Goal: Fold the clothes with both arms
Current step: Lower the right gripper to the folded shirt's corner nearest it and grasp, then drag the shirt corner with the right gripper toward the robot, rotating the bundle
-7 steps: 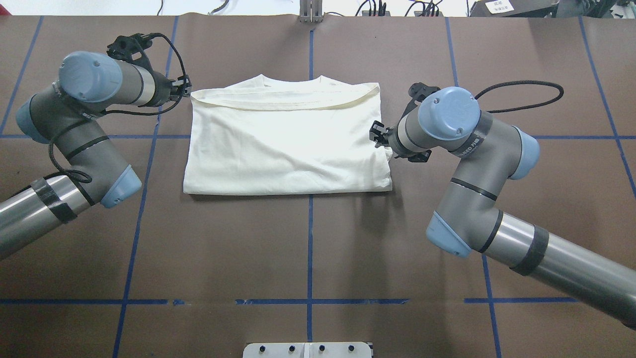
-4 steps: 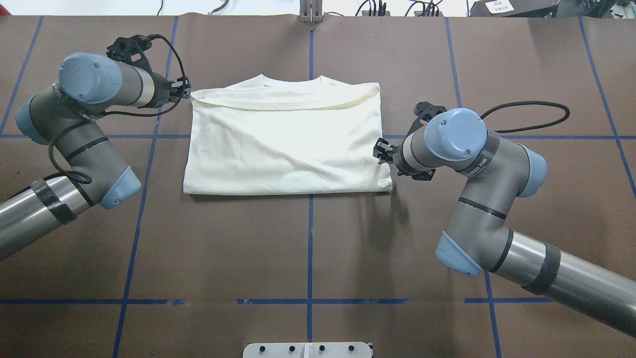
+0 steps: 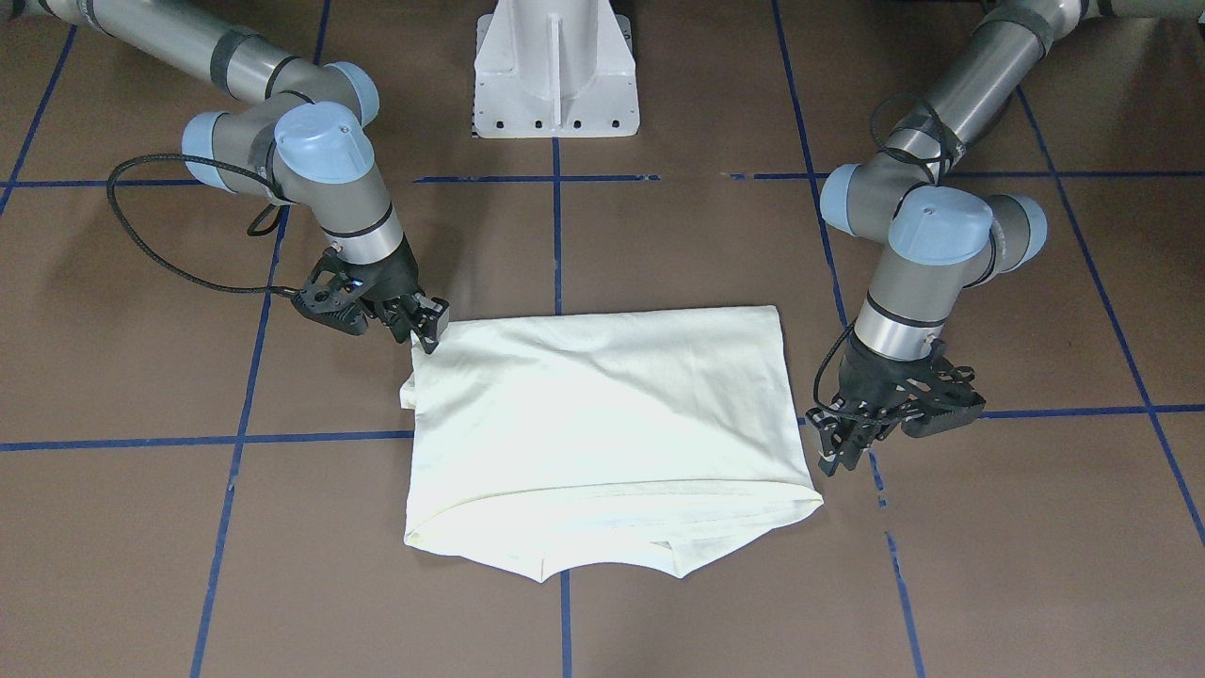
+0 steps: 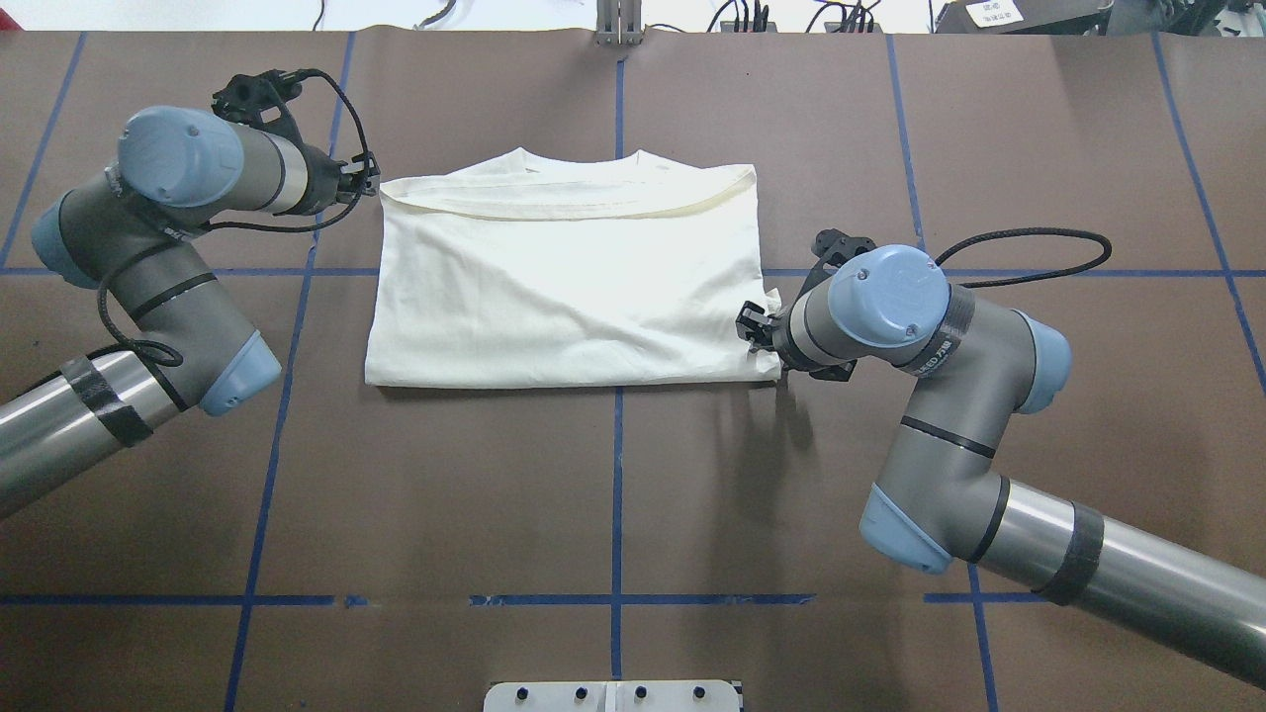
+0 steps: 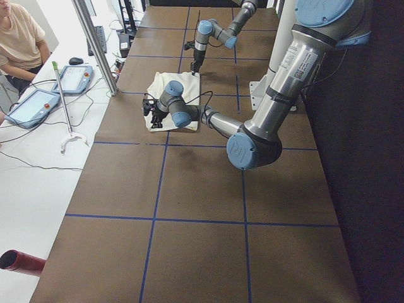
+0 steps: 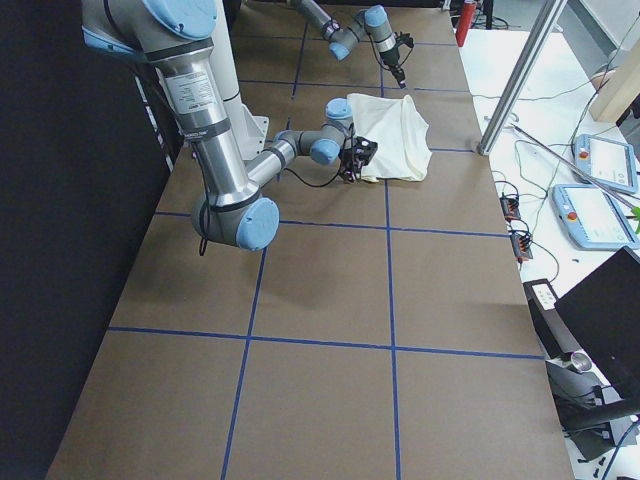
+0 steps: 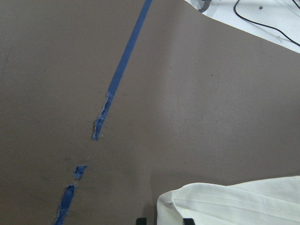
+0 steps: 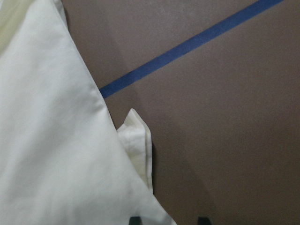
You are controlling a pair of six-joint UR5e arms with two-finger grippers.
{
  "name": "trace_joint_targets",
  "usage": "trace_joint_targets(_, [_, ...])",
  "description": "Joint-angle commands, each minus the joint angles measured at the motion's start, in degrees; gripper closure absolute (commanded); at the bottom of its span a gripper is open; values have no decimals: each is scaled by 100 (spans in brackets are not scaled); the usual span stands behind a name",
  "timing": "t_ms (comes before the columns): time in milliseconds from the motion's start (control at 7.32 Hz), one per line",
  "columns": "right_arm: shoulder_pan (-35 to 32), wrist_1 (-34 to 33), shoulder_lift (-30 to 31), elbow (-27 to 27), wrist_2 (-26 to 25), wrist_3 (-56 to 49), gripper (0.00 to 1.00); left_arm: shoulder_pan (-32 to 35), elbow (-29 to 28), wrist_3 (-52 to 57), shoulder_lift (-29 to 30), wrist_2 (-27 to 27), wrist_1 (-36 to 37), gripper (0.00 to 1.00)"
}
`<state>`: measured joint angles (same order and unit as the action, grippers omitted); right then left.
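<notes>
Cream cotton, plain side up: the shirt [image 4: 564, 287] lies flat in the middle of the counter [image 4: 613, 494]. It is already folded into a broad rectangle, with the collar and a turned-over band along the edge far from the robot.

The right fingers [image 3: 428, 325] sit at the shirt's near corner on that arm's side, touching the cloth. The right wrist view shows the two tips apart with the cloth's edge beside one of them, so they look released rather than gripping. The left fingers [image 3: 838, 443] sit low, just beside the far corner on the other side. The left wrist view shows their tips parted with the corner's hem lying between them, and nothing looks pinched.

I judge this step to be the reach for fresh holds ahead of another fold. The next move calls for the right pair alone to close on its corner and catch every layer, not only the top one. A small flap [image 8: 138, 140] pokes out at the right-hand corner and could slip free. The right arm would then need to pull the shirt so the rectangle keeps square.
</notes>
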<state>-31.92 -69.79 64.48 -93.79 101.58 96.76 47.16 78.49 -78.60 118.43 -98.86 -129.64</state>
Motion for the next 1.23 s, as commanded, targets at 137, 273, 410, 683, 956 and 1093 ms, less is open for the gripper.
trace_joint_targets(137, [89, 26, 64, -113, 11, 10, 100, 4, 0, 3, -48, -1, -8, 62])
trace_joint_targets(273, [150, 331, 343, -462, 20, 36, 100, 4, 9, 3, -48, -1, -9, 62])
trace_joint_targets(410, [360, 447, 1016, -1379, 63, 27, 100, 13, 44, 3, -48, -1, -9, 62])
trace_joint_targets(683, [1140, 413, 2143, -3042, 133, 358, 100, -13, 166, -14, 22, -28, -9, 59])
trace_joint_targets(956, [2123, 413, 2455, -3821, 824, 1497, 100, -40, 533, -6, 67, -167, -332, 45])
trace_joint_targets(1093, [2772, 404, 2507, -3849, 828, 1799, 100, -66, 797, 12, 49, -847, -342, 43])
